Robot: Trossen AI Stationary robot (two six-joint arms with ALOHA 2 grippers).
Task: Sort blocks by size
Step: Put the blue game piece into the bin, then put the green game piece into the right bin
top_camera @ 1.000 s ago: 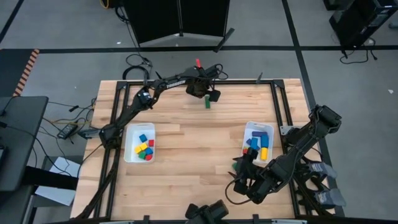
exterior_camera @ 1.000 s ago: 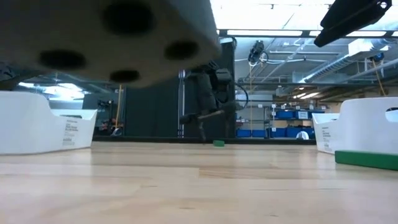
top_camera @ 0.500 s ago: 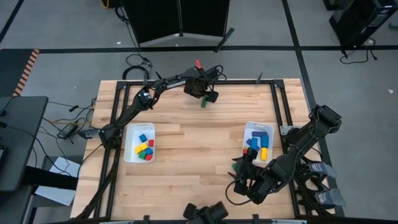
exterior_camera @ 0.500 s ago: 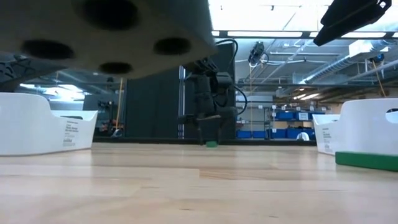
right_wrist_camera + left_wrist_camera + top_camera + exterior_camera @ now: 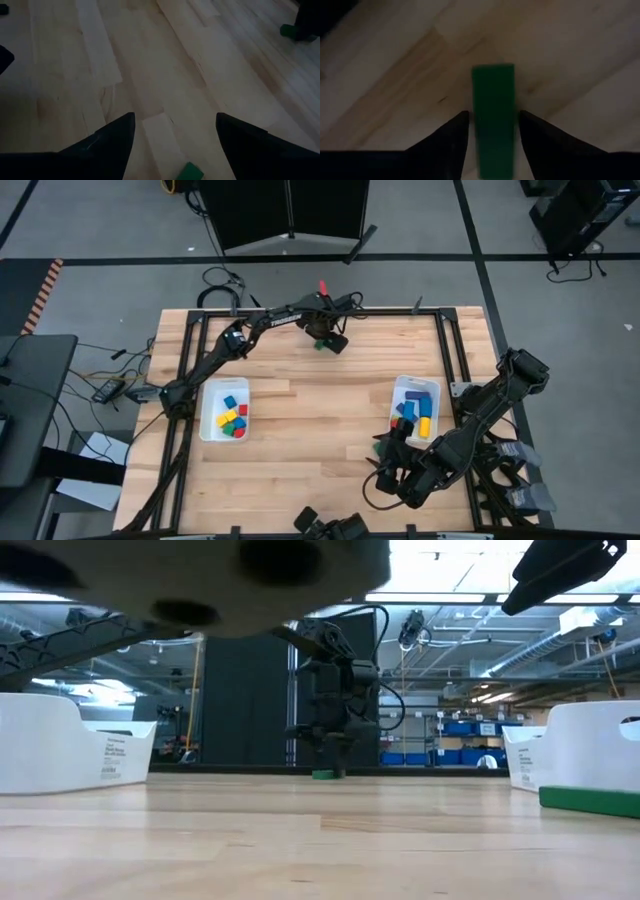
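Observation:
A green bar [image 5: 493,115] lies between the fingers of my left gripper [image 5: 492,117], near the table's far edge. It also shows in the high view [image 5: 319,344] and the low view [image 5: 322,775]. My left gripper [image 5: 324,338] is closing on it. My right gripper [image 5: 172,132] is open and empty over the wood near the table's near right corner [image 5: 392,455]. Another green block [image 5: 189,171] lies on the wood just in front of it. A white bin [image 5: 224,412] at the left holds small cubes. A white bin [image 5: 415,405] at the right holds longer bars. My left gripper is closing to pinch the green bar by its two long sides [image 5: 476,135] between its two fingers, at the end nearer the wrist. The fingers point down and lie along the bar. The bar is level at table height; I cannot tell whether it rests on the wood.
The black frame rail [image 5: 380,310] runs along the far edge just behind my left gripper. Bare wood lies between the two bins. A blurred grey body [image 5: 260,580] covers the top of the low view.
My left gripper has gone toward the table's left edge along the far side, and the green bar has gone with it, staying level at table height. My right arm has kept still.

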